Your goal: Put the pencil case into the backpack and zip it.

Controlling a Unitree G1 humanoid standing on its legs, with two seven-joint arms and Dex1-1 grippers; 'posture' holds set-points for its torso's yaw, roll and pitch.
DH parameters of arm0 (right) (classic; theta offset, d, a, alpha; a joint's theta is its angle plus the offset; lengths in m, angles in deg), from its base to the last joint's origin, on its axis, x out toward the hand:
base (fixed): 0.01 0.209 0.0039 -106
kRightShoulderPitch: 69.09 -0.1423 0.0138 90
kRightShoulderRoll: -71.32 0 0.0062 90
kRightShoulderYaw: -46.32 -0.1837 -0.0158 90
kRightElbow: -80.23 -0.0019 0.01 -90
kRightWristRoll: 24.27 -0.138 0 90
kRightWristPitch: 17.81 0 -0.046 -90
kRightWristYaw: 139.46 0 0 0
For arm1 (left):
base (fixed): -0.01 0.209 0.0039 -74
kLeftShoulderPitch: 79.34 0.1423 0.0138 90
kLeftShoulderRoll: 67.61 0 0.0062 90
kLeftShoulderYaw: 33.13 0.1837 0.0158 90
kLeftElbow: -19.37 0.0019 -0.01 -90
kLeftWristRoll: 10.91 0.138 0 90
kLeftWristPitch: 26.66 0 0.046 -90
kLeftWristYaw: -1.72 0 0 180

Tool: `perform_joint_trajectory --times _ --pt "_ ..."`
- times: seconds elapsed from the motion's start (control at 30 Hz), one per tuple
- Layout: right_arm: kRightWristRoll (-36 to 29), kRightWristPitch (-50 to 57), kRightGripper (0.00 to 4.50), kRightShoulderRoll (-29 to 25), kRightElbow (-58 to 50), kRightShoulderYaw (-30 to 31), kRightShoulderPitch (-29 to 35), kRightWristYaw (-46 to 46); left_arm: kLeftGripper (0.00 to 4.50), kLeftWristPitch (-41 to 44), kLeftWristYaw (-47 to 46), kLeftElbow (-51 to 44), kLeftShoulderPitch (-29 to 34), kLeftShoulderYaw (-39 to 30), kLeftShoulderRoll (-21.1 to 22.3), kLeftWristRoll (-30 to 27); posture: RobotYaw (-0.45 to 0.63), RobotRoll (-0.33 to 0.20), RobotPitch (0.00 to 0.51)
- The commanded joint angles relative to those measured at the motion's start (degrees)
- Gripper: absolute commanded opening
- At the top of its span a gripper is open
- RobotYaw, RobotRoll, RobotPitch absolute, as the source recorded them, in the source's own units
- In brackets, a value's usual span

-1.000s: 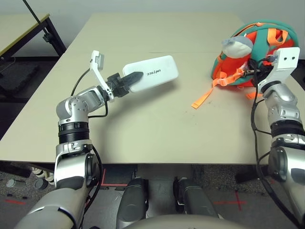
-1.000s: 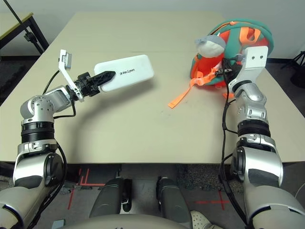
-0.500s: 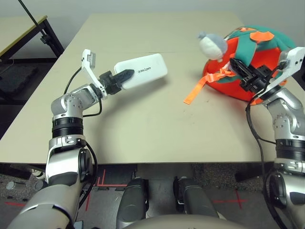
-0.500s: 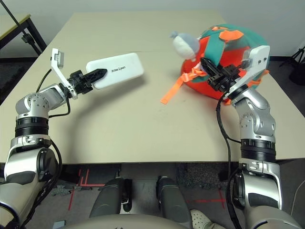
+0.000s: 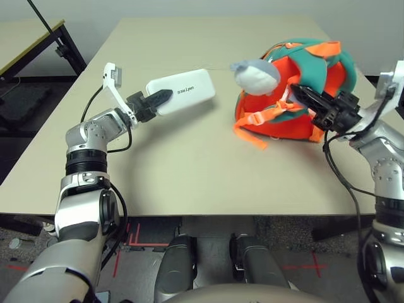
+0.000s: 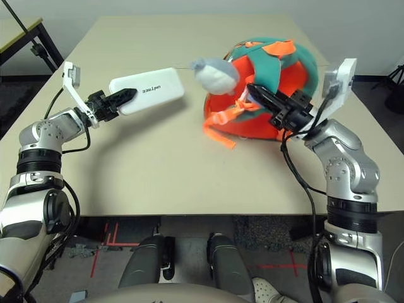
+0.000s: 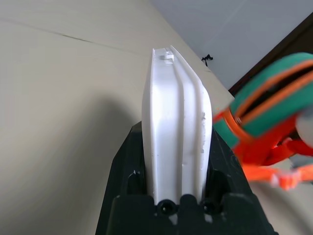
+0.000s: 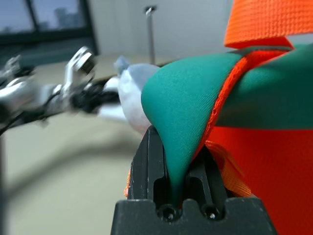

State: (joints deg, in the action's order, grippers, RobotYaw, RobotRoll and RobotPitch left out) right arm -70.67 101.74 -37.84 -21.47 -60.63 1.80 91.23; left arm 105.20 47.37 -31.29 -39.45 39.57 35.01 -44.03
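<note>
My left gripper (image 5: 158,99) is shut on one end of the white pencil case (image 5: 183,98), holding it in the air above the table's left half; the left wrist view shows the pencil case (image 7: 176,127) edge-on between the black fingers. The teal and orange backpack (image 5: 297,88) rests on the table right of centre, with a grey-and-white plush toy (image 5: 255,72) at its left side. My right gripper (image 5: 309,101) is shut on the backpack's teal fabric (image 8: 195,112) at its right side.
The beige table (image 5: 189,170) has bare surface in front of and between the two things. An orange strap (image 5: 249,136) trails from the backpack onto the table. A dark-framed table (image 5: 38,38) stands at the far left.
My right gripper has dragged the backpack leftward toward the table's middle, turning it so the plush toy faces left. My left gripper has drawn the pencil case slightly left.
</note>
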Motion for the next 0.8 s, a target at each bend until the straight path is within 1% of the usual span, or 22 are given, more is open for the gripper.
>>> perform_joint_trajectory --times 0.03,0.1,0.17,0.3,0.47,0.53,0.6,0.8 --pt "-7.63 4.39 0.04 -3.85 -6.97 -3.45 2.32 4.01 1.26 -1.40 3.38 1.93 -3.01 0.64 2.87 1.35 0.10 0.000 0.081" --pt "-9.65 7.05 0.04 -6.71 -7.99 -4.31 5.33 6.11 1.26 -1.07 5.69 2.39 -4.37 1.30 4.09 1.57 0.09 0.000 0.084" --pt "-10.07 8.31 0.04 -8.51 -7.77 -4.38 7.43 7.05 1.26 -0.93 8.84 1.95 -4.96 2.50 5.00 1.94 0.09 0.000 0.086" --pt "-7.35 8.33 0.04 -10.50 -6.06 -2.99 9.35 7.96 1.26 -3.20 17.37 -0.03 -6.13 7.53 8.02 4.55 0.09 0.000 0.092" --pt "-3.57 7.23 0.04 -10.87 -4.15 -0.17 9.09 8.42 1.26 -6.04 25.62 -2.38 -8.84 13.20 10.69 7.93 0.10 0.000 0.099" --pt "-1.93 6.67 0.04 -10.69 -3.19 1.19 8.35 8.31 1.26 -9.60 29.13 -3.71 -9.33 17.52 12.36 11.78 0.10 0.000 0.099" --pt "-0.95 6.48 0.04 -10.73 -2.65 2.17 7.88 8.71 1.26 -11.63 31.02 -3.95 -10.26 19.70 13.20 13.88 0.10 0.000 0.099" --pt "0.15 6.10 0.04 -10.23 -2.15 3.04 7.39 9.26 1.26 -9.92 33.87 -7.14 -12.92 20.57 12.52 13.60 0.11 0.000 0.100"
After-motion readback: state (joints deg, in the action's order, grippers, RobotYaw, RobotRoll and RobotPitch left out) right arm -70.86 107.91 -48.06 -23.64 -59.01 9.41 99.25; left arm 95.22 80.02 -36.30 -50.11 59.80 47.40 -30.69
